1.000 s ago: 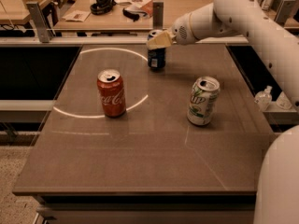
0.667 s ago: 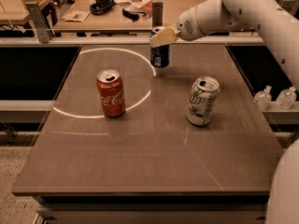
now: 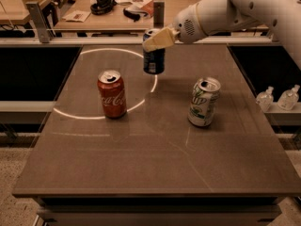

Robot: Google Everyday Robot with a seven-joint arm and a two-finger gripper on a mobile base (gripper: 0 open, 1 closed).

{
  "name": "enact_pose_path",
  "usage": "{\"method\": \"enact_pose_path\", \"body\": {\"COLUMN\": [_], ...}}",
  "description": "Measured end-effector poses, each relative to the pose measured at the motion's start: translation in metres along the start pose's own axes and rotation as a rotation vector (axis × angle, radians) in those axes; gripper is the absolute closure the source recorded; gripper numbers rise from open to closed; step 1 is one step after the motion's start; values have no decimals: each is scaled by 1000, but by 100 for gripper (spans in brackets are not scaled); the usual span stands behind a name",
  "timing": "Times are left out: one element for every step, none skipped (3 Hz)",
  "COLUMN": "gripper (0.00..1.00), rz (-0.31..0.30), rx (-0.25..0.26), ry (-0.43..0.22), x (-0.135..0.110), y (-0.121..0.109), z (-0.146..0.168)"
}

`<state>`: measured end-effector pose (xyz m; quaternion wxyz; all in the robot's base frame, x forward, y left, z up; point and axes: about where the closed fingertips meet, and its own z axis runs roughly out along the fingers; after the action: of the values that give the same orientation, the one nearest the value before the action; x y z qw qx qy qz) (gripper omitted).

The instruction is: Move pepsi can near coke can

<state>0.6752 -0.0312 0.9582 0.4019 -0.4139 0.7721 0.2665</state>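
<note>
The pepsi can (image 3: 154,60), dark blue with a silver top, stands upright at the back middle of the table, at or just above its surface. My gripper (image 3: 157,39) reaches in from the upper right and is shut on the can's top, with one beige finger (image 3: 160,39) across its front. The coke can (image 3: 112,95), red with white script, stands upright to the left and nearer the front, about a can's height away from the pepsi can.
A white-and-green can (image 3: 203,102) stands upright right of centre on the brown table (image 3: 150,168). A bright ring of light (image 3: 89,117) lies around the coke can. A cluttered desk (image 3: 117,8) is behind the table. Small bottles (image 3: 265,99) sit low at the right.
My gripper and the pepsi can have shifted a little to the left, toward the coke can. The coke can and the white-and-green can have not moved.
</note>
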Motion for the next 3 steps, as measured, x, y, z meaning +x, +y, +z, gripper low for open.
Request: {"method": "enact_pose_path", "body": {"gripper": [100,100,100], "rz": [-3,6,17], "rx": [-75,-121,-130], "ry": [13,26,32], "x": [6,14,25], "y": [36,56,68], "z": [7,13,20]}}
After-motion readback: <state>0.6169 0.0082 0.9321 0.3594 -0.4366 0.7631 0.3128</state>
